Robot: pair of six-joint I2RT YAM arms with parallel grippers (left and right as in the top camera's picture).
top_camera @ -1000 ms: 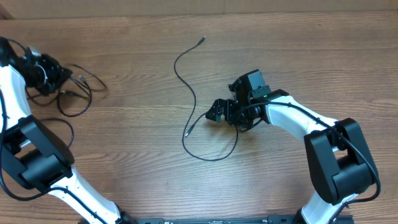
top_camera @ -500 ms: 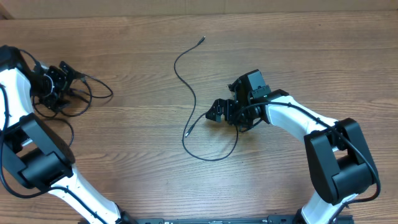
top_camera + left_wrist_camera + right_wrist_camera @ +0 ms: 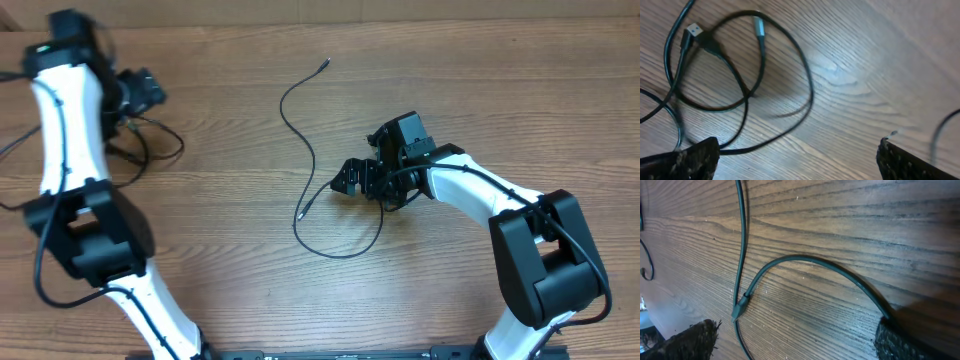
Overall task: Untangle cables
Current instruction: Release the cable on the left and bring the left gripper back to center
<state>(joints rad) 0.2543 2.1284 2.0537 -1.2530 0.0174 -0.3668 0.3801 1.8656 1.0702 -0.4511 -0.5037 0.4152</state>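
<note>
Cables in two lots on the wooden counter: a small tangle of looped black cords lies near the left edge, toward the far side. A single loose cable snakes across the middle, one plug toward the far edge and its other end curling back under the right arm. The left jaws hang wide apart and empty above the tangle, where the left wrist view shows overlapping loops with a USB plug and a silver-tipped plug lying on top. The right jaws also stand wide apart, holding nothing, low over the loose cable, whose curve runs up to one finger; whether it touches is unclear. The cords look light, thin and limp, likely to slide on the smooth wood and drag their neighbours along. The stiffer plug ends, or the strand just behind one, seem the safest places to pinch and draw a cord free.
</note>
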